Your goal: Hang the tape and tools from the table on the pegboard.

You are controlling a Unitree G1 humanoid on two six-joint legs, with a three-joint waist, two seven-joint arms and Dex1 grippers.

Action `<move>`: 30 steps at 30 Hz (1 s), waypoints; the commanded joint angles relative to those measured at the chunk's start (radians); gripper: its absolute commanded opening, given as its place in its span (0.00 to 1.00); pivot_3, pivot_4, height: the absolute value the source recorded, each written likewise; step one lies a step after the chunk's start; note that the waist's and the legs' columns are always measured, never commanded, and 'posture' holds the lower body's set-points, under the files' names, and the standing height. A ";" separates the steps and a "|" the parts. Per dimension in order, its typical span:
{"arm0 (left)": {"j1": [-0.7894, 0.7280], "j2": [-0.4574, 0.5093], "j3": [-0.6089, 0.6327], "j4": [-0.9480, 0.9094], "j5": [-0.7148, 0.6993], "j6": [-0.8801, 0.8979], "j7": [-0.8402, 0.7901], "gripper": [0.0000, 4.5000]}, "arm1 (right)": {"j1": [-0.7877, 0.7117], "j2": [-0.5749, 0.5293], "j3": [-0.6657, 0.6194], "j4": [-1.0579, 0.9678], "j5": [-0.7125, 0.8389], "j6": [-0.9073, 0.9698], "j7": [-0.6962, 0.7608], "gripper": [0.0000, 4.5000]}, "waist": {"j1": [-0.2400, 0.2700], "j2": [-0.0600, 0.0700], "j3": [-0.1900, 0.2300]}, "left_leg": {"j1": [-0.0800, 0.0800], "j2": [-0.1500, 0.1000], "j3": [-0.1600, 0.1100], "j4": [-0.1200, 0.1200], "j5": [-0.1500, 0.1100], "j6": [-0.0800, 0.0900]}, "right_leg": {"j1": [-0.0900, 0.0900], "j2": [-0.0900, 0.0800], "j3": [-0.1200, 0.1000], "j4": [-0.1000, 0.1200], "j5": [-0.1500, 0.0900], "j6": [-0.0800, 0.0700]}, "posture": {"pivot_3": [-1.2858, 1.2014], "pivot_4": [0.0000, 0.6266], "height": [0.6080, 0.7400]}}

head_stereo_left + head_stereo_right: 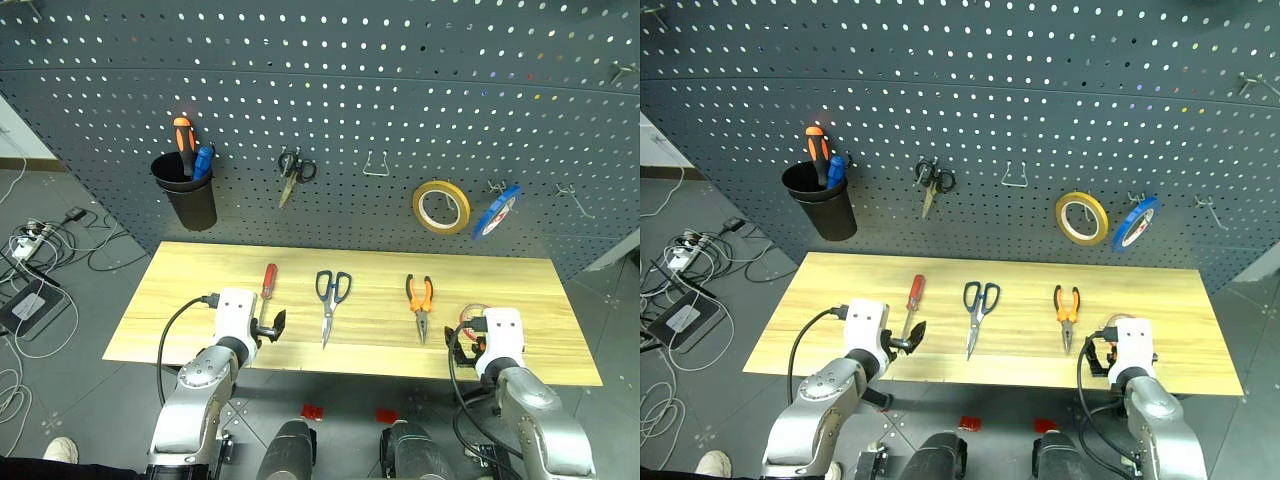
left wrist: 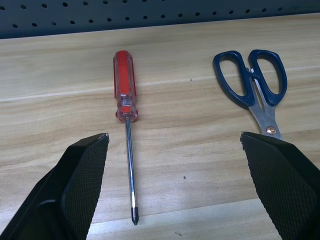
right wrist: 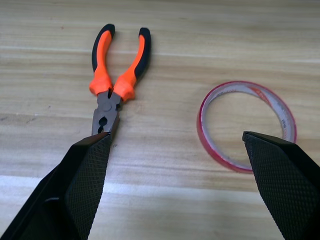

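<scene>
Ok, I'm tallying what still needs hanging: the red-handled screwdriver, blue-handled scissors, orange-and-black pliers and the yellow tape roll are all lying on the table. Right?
Not quite. The roll on the wooden table is the thin red tape, seen in the right wrist view beside the pliers. The yellow tape roll already hangs on the pegboard. The screwdriver and scissors do lie on the table.

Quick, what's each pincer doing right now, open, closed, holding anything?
Left pincer: open, holding nothing, above the red-handle screwdriver.
Right pincer: open, holding nothing, above the pliers and red tape.
</scene>
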 commanded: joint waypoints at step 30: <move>-0.515 0.003 -0.419 0.320 -0.005 -0.274 -0.537 0.99 | -0.205 -0.067 -0.002 0.153 0.022 0.012 0.060 1.00 | -0.030 0.004 0.105 | -0.001 0.000 0.000 0.002 -0.001 0.002 | 0.001 0.000 0.000 0.001 0.000 0.000 | 0.53 0.60 1.00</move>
